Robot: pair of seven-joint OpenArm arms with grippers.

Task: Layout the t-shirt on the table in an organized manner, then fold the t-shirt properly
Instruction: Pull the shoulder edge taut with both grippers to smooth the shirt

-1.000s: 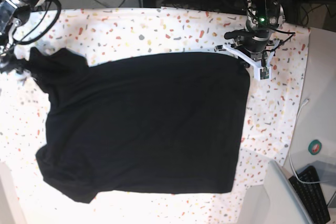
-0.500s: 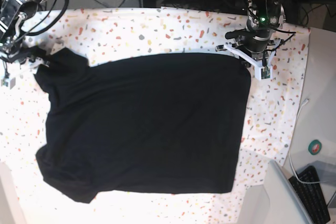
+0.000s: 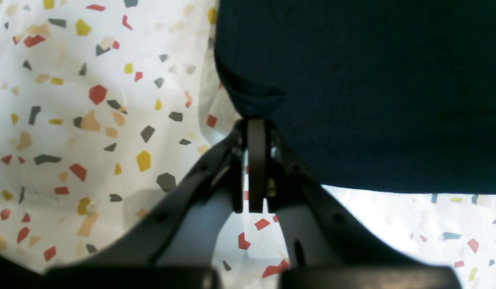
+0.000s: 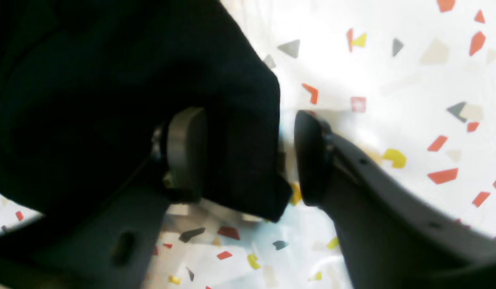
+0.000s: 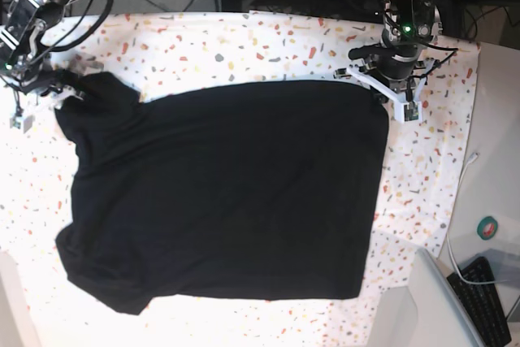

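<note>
- Soft, light, limp t-shirt (image 5: 227, 201) lying spread plain side up across the table (image 5: 244, 46); best taken at corners and sleeve edges.
- Left gripper (image 3: 256, 120) pinched shut on the hem corner.
- Right gripper (image 4: 248, 156) half-open, straddling the sleeve edge.
- Beyond: flecked tabletop, keyboard (image 5: 487, 298), cables.

Lay spread flat on the table (image 5: 244, 46): the t-shirt (image 5: 227, 193), reaching from the left claw (image 3: 256, 120) at one corner to the right claw (image 4: 242, 154) at the opposite end, a sleeve edge between its fingers.
</note>
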